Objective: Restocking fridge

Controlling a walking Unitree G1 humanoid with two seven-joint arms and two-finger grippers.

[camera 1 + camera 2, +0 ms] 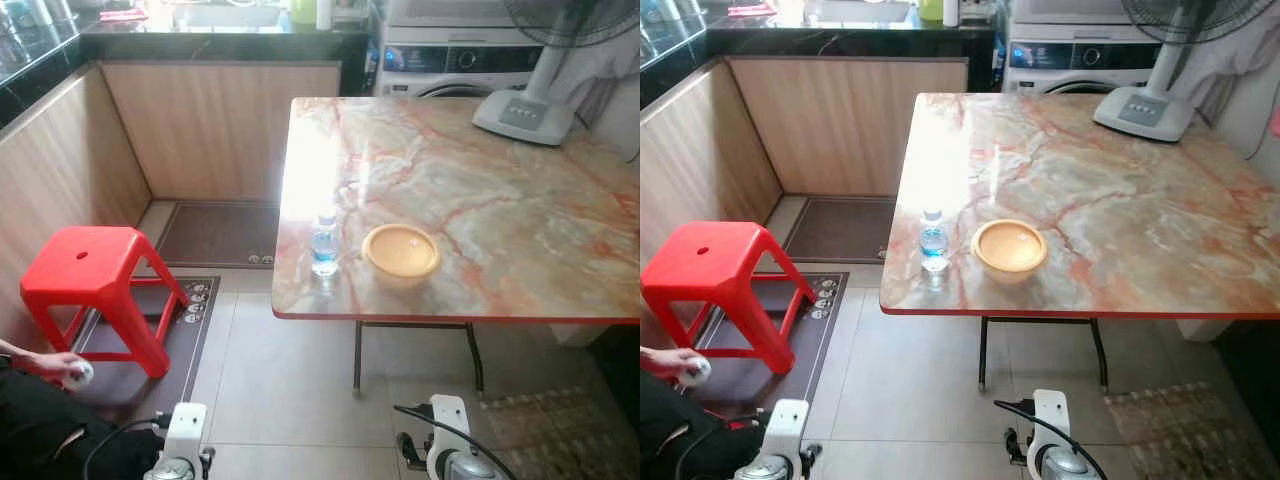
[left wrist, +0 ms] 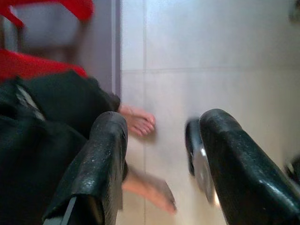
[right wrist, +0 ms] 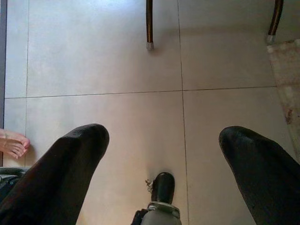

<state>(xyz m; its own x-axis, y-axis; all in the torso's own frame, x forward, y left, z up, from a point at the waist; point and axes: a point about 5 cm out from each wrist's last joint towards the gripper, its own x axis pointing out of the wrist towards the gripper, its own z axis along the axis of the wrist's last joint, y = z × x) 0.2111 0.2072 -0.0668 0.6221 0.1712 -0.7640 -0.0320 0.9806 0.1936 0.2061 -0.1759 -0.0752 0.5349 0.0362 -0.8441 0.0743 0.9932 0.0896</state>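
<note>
**Bottle and bowl waited on worktop, both tools moving and released**

Lower left of the head view: a person's hand [image 1: 62,368] gripped a small white thing, too small to identify. A red stool [image 1: 95,270] stood above it on a dark mat.

Left tool [image 2: 159,164] hung low, fingers spread apart, nothing between them; past it sat floor tile, a bare foot and dark clothing. That wrist picture was blurred.

Centre of frame: the water bottle [image 1: 324,243] stood upright near the front-left edge of the marble worktop [image 1: 500,190]. Likely light thin plastic, smooth, possibly slippery, and it could crush if squeezed hard; best taken around the mid body, below the cap. Fill level was hard to judge.

Just beside it on the right, apart from it, was the orange bowl [image 1: 400,254]. It looked like rigid plastic, light; a rim pinch seemed best. Contents couldn't be made out.

Right tool [image 3: 161,154] hung over bare tile, fingers wide apart, empty.

Upper right: a fan base [image 1: 523,115] sat on the worktop, the fan head cut off. No fridge could be picked out.
</note>
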